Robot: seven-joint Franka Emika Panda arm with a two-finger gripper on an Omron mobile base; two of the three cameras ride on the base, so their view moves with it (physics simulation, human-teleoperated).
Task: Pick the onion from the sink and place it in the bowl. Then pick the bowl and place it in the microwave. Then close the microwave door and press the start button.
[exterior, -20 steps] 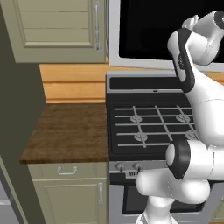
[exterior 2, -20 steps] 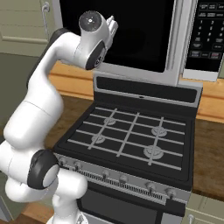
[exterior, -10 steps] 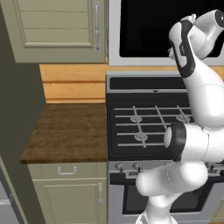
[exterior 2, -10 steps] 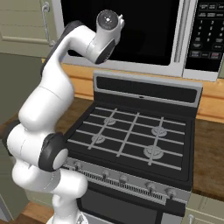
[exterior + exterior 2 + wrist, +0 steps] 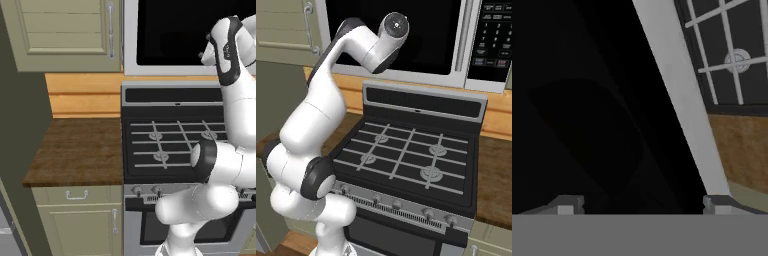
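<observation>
gripper: fingers spread wide, holding nothing, bottom edge of hand view
microwave door: black glass just ahead of fingertips

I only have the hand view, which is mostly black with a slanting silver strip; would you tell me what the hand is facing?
Observer: The microwave. The right base view shows the arm's wrist held up in front of its black window.
Operator: Where is its keypad?
Observer: At the microwave's right end there is a dark button panel, just past the long bar handle.
Operator: What sits below it?
Observer: A black gas range with four burners under grey grates.
</observation>
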